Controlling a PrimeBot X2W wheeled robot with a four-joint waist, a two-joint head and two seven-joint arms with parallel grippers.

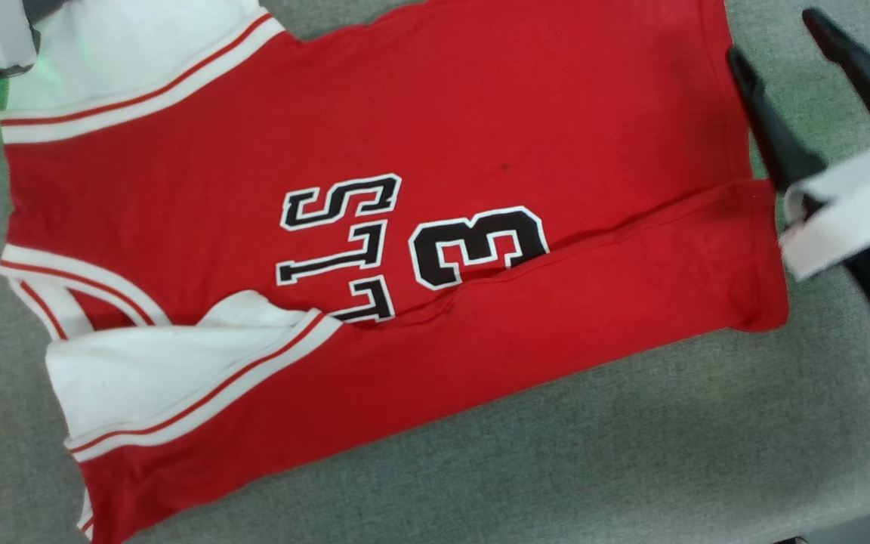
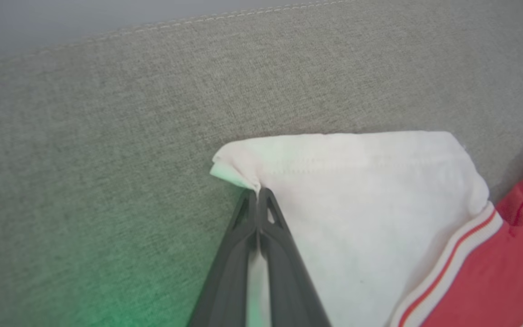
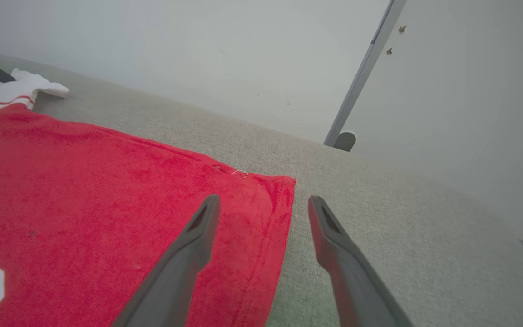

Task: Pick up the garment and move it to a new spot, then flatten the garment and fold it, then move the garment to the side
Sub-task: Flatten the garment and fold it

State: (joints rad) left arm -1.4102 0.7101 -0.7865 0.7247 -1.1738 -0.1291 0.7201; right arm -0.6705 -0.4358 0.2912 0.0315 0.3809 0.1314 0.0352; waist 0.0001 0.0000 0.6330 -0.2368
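Head view: one small red basketball-style jersey (image 1: 405, 136), probably soft, light and limp, lies on a grey woven cloth (image 1: 631, 453), near side folded over; right gripper (image 1: 771, 34) gapes at its right hem. Left wrist view: left gripper (image 2: 258, 193) pinches one of two white sleeves (image 2: 357, 181). Right wrist view: parted fingers (image 3: 184, 259) straddle the hem corner, a likely hold

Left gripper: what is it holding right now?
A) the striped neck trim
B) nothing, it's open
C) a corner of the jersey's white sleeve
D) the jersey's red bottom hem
C: in the left wrist view the left gripper is shut on a bunched corner of the white sleeve of the jersey.
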